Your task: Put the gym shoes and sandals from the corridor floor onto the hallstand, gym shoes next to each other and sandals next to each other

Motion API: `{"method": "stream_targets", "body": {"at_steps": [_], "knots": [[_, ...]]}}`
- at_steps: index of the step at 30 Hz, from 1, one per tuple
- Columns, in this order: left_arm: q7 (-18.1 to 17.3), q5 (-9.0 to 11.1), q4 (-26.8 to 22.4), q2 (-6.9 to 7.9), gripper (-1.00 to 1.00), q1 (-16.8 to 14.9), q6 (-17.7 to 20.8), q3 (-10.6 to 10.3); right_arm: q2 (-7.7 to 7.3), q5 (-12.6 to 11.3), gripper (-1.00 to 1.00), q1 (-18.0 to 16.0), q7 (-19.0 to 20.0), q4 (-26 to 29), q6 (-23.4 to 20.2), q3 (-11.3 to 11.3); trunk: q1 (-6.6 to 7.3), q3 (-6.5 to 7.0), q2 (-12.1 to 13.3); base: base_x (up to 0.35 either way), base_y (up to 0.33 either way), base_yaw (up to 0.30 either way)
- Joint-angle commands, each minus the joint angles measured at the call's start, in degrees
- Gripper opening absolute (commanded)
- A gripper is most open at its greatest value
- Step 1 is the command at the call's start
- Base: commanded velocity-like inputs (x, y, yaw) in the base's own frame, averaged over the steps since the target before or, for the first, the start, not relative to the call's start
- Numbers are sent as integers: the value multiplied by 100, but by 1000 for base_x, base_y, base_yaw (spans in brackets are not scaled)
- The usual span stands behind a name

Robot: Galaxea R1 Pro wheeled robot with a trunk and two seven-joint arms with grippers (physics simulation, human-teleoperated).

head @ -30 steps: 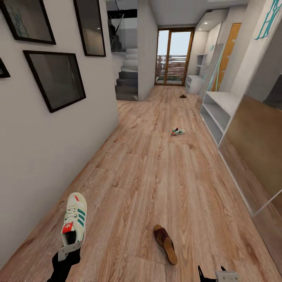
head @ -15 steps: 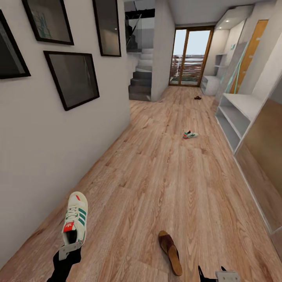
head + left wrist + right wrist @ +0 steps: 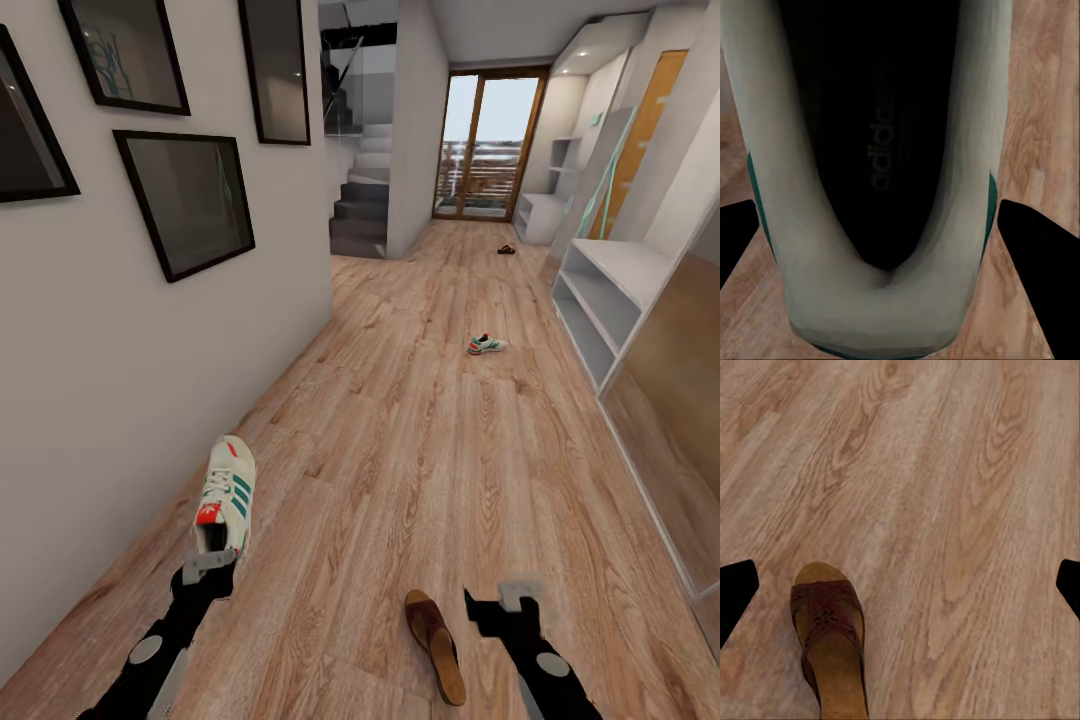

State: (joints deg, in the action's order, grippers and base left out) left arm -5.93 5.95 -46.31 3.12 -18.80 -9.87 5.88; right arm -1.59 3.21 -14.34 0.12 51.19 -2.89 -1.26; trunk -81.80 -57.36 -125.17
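Observation:
My left gripper (image 3: pixel 208 566) is shut on the heel of a cream gym shoe (image 3: pixel 226 492) with green stripes, held above the corridor floor (image 3: pixel 400 450). In the left wrist view the shoe's dark opening (image 3: pixel 881 135) sits between the two black fingers (image 3: pixel 1039 251). My right gripper (image 3: pixel 505 598) hangs open over the floor, just right of a brown sandal (image 3: pixel 436 644), which also lies at the lower left in the right wrist view (image 3: pixel 829 649). The other gym shoe (image 3: pixel 486 344) lies mid-corridor. The second sandal (image 3: pixel 506 250) lies far off, near the glass door.
A white wall with dark framed pictures (image 3: pixel 185 200) runs along the left. A long white two-shelf bench (image 3: pixel 600 290) and a wood-panelled cabinet (image 3: pixel 670 400) line the right side. Grey stairs (image 3: pixel 360 215) and a glass door (image 3: pixel 485 145) close the far end.
The view first swung, shifting the whole scene. Since then both arms have stretched forward into view, and the held gym shoe has moved forward and right with the left gripper.

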Motion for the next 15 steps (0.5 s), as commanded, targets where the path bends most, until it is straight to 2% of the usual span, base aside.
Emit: {"method": "stream_targets", "body": {"at_steps": [1,4,7,12,15], "knots": [[-55,62,-93,-3,-100,-46,156,8,6,33,100,-81,0,40,-162,8,1,-6,-2,0,0,0],[-61,68,-456,-14,-100,-276,776,-15,21,27,100,-440,-2,98,-522,36,1,-6,-2,0,0,0],[-62,69,-592,-19,-100,-465,1079,-27,25,24,100,-663,-8,95,-630,45,1,-6,-2,0,0,0],[-53,53,-720,-14,-100,-636,1273,-114,23,15,100,-828,17,112,-682,50,1,-6,-2,0,0,0],[-49,42,-772,11,-100,-627,1306,-376,23,13,100,-853,18,113,-686,62,1,-6,-2,0,0,0]]}}
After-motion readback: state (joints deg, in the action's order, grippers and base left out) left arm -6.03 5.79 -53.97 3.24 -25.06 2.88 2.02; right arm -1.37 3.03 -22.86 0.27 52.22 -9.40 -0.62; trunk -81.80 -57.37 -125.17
